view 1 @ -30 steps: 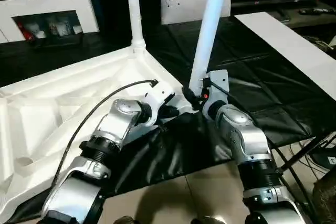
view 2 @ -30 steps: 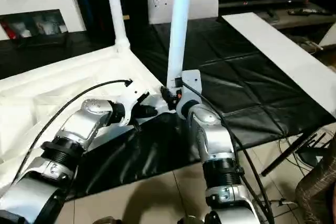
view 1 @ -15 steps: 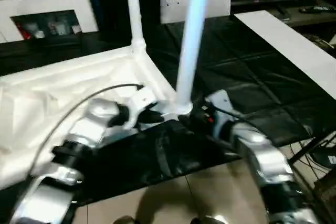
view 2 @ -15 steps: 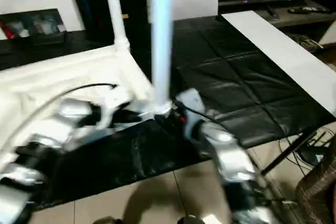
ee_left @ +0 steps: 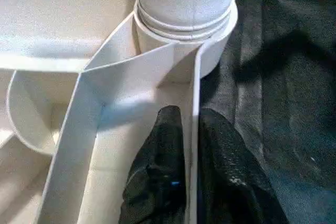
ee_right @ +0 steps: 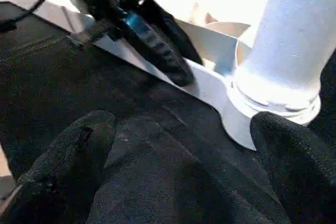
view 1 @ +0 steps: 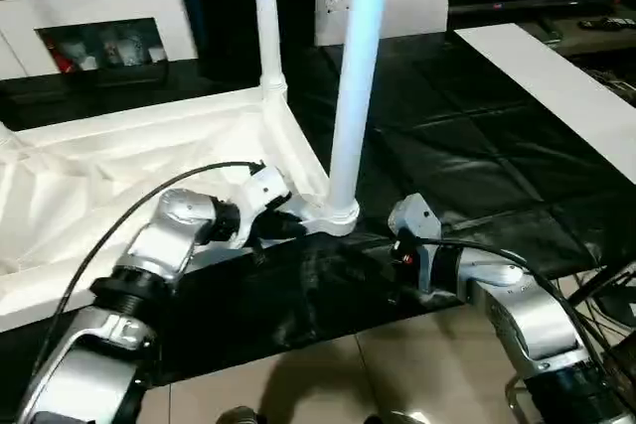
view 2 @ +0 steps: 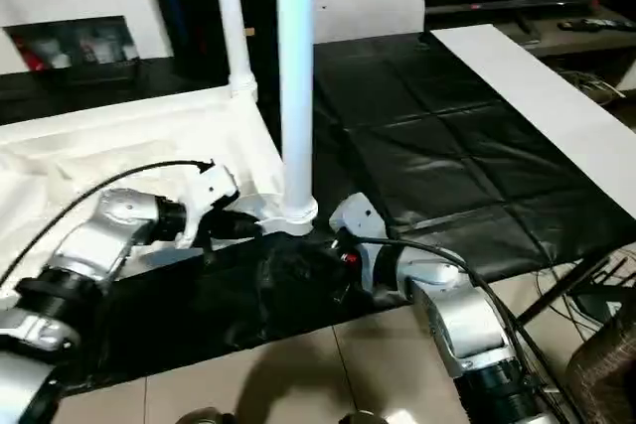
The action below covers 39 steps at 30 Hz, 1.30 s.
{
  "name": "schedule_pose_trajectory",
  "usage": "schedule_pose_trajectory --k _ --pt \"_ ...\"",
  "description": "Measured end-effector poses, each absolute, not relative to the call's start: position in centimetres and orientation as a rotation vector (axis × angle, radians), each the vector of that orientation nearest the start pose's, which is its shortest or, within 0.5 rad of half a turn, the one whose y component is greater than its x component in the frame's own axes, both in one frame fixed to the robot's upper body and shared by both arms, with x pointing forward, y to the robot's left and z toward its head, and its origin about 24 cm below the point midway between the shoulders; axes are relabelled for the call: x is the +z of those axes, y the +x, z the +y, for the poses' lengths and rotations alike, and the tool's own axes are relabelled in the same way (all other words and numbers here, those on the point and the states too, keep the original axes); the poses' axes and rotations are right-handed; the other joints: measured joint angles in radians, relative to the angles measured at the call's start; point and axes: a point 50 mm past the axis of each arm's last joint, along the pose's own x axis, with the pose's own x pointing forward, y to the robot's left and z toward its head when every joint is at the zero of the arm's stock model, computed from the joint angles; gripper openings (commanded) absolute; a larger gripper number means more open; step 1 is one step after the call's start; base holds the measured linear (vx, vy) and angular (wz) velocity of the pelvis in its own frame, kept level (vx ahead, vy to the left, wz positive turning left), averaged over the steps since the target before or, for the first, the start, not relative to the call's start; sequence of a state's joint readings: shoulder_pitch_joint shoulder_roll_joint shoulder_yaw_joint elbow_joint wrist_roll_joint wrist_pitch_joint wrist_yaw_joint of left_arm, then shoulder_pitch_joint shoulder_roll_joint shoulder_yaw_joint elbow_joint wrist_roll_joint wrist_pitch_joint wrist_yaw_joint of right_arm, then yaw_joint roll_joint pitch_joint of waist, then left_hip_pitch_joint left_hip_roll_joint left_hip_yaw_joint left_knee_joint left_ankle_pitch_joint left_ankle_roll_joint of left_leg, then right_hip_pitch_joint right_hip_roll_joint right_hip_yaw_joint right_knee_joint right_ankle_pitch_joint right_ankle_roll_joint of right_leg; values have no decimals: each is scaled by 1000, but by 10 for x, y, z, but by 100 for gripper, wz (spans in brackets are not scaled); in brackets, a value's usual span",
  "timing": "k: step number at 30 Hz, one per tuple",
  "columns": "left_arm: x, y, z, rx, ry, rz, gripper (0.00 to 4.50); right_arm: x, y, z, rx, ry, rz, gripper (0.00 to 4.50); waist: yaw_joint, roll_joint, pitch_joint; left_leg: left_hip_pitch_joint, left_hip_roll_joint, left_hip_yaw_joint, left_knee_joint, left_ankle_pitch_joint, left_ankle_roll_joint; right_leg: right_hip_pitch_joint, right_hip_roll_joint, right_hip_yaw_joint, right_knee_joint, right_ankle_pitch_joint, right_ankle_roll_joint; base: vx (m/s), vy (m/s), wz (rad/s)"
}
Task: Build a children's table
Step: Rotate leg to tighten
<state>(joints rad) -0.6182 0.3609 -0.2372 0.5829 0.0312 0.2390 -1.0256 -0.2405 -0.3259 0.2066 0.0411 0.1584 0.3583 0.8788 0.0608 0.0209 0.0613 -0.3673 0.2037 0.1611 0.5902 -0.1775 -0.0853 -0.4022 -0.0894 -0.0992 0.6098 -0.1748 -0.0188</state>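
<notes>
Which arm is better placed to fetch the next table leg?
Right, probably. The right gripper is open and off the near leg, holding nothing. The left gripper straddles the tabletop's rim, steadying it.

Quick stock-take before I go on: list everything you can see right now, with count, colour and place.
tabletop: one, white, upside down on the black sheet, ribbed underside up.
near leg: one, white, upright in the near corner socket.
far leg: one, white, upright in the far corner socket.
black sheet: one, creased, spread under the tabletop.
flat white sheet: one, small round mark, standing behind the legs.
long white board: one, lying on the right.
white cabinet: one, far left.
left gripper: one, black fingers pinching the tabletop's side wall beside the near socket.
right gripper: one, black fingers spread wide, low by the near leg, holding nothing.
</notes>
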Motion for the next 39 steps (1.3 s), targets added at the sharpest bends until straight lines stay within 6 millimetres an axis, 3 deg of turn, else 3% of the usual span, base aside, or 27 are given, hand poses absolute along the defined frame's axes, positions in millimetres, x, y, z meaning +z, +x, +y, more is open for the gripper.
schedule_pose_trajectory --k 8,9,14,15,22,28,32,37,39 --pt "56 333 142 -1081 353 483 82 54 267 -119 1081 -139 290 450 0 0 0 0 0 -1 0 0 0 0 0 1 0 -1 5 0 0 0" --pt "56 333 142 -1082 354 487 56 54 267 -119 1084 -140 290 450 0 0 0 0 0 0 0 0 0 0 0 1 0 -1 5 0 0 0" --pt "55 334 145 -1091 383 512 30 53 266 -118 1090 -148 288 450 -2 0 0 0 0 -1 0 0 0 1 0 1 0 0 5 0 0 0" --pt "56 334 146 -1092 390 515 6 54 266 -118 1090 -149 286 450 -4 0 0 0 0 -1 0 0 0 1 0 1 0 0 5 0 0 0" --pt "57 333 147 -1137 410 502 3 63 274 -124 1067 -155 244 450 -9 0 0 0 0 0 1 0 0 -1 0 2 0 0 6 0 0 0" --pt "60 324 149 -1289 475 481 3 73 285 -134 1087 -176 226 450 3 0 0 -1 1 4 0 -1 2 -2 0 1 0 1 2 0 0 0" --pt "60 317 148 -1421 524 488 3 79 291 -139 1146 -205 206 450 29 0 0 -1 1 8 2 -1 2 -1 -2 2 0 1 2 0 0 0" --pt "59 312 143 -1532 565 476 3 83 291 -137 1268 -221 200 450 41 0 0 1 1 9 2 1 4 2 -3 4 1 1 1 0 0 0" --pt "59 310 140 -1564 568 474 0 80 289 -136 1323 -207 221 414 42 0 0 0 1 9 3 1 5 2 -3 4 1 2 1 0 0 0"
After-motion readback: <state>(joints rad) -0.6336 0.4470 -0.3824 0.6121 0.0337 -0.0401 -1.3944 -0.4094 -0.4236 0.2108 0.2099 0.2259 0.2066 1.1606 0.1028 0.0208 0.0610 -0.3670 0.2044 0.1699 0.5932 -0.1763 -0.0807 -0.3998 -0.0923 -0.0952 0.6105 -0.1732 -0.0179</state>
